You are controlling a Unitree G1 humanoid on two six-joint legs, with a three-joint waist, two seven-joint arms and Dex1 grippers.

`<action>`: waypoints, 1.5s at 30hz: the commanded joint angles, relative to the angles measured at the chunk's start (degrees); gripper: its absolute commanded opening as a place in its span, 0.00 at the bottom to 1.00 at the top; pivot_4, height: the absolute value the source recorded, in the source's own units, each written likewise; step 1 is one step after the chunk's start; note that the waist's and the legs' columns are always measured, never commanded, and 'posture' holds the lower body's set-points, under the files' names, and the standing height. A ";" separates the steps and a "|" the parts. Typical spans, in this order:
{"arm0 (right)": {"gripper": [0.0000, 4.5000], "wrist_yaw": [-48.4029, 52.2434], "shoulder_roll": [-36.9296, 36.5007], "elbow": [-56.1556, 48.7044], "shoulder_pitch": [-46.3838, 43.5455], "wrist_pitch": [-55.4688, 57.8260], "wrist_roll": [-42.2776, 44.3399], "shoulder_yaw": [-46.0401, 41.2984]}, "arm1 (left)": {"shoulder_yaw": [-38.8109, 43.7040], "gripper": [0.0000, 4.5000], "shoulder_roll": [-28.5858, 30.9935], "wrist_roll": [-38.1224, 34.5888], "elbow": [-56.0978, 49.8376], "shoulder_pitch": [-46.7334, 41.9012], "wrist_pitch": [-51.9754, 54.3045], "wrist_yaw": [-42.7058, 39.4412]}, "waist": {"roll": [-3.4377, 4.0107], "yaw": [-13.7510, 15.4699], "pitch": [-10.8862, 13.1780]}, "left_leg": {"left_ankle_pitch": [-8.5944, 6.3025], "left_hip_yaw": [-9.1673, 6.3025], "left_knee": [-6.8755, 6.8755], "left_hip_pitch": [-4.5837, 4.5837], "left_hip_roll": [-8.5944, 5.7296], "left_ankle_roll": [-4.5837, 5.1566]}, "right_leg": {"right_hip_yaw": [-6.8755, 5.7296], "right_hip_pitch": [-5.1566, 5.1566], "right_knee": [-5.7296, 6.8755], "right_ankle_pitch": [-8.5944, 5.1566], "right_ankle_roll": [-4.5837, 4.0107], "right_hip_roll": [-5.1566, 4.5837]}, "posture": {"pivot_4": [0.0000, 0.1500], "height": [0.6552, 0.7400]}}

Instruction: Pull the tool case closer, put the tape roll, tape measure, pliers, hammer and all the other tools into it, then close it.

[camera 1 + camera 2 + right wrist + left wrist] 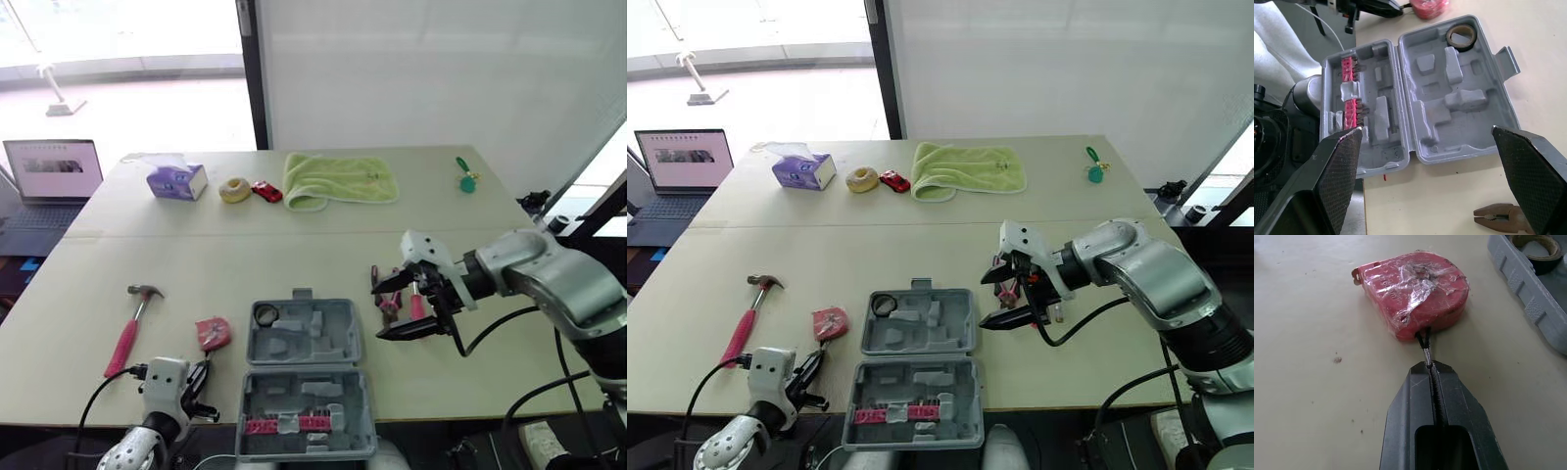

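The grey case (338,338) lies open on the worktop (245,255), at its near edge, with both halves flat. The half far from the robot holds the black tape roll (265,314) in its far left corner. The near half holds a row of red bits (286,423).

The red tape measure (213,333) lies on the worktop just left of the case, apart from it. It is wrapped in clear film. A thin black cord (1423,343) comes out of it toward the robot. The left end effector (1428,366) is near the left front corner of the case. Its two fingers (1410,406) are pressed together, and the cord is pinched between them. The tape measure itself is not touched.

The hammer (132,318), with a pink handle, lies further left of the case, beyond the tape measure. Its head points away from the robot.

The pliers (1501,217) lie on the worktop just right of the case, not touching it. The right end effector (380,311) hangs above them, beside the right wall of the case. Its fingers (1337,171) are spread wide and hold nothing.

Well behind the case, along the far side of the worktop, are a purple tissue box (176,181), a cream ring (234,189), a red toy car (265,191), a green towel (338,179) and a small green object (466,178). A laptop (54,171) stands far left of the case, off the worktop.
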 commanded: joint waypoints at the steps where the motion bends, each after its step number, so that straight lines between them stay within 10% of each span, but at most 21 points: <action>1: 1.00 0.57 0.04 -1.56 -0.24 -0.10 0.44 -0.94 | 1.87 0.01 -0.07 -1.83 -2.87 6.22 1.05 -0.28 | 0.00 -0.22 0.00 | -0.02 0.00 0.00 0.00 0.00 0.02 | 0.03 0.00 -0.02 0.00 0.00 0.00 | 1.00 1.00; 17: 1.00 0.54 1.57 -0.19 -0.11 -1.73 -1.19 0.43 | 1.35 0.01 3.65 -2.04 -6.58 14.98 -3.11 -5.21 | 0.00 -0.66 0.05 | -0.07 0.16 -0.01 -0.04 0.10 0.02 | 0.02 0.03 -0.23 -0.02 -0.02 -0.06 | 1.00 1.00; 20: 1.00 0.68 1.95 0.07 -0.42 -1.55 -1.29 0.29 | 1.57 0.20 3.62 -4.15 -8.22 17.22 -6.34 -8.37 | -0.06 -0.69 0.08 | -0.07 0.14 0.00 -0.04 0.10 0.03 | -0.01 0.04 -0.22 -0.02 -0.02 -0.05 | 1.00 1.00; 27: 1.00 1.10 2.25 0.38 -0.44 -1.86 -1.84 0.37 | 6.57 0.99 10.00 -9.11 -5.81 23.49 -19.68 -23.32 | 0.01 -0.47 0.17 | -0.15 0.17 -0.04 -0.10 0.14 0.03 | -0.03 -0.07 -0.37 -0.02 -0.04 -0.05 | 1.00 1.00; 45: 1.00 -5.73 2.26 -6.58 5.21 2.41 0.89 -4.15 | 1.37 0.99 32.03 -4.70 28.56 -15.46 -29.02 -48.98 | 0.16 -0.16 0.21 | -0.13 0.13 -0.01 -0.10 0.10 0.05 | -0.10 -0.02 -0.33 0.09 -0.11 0.08 | 1.00 1.00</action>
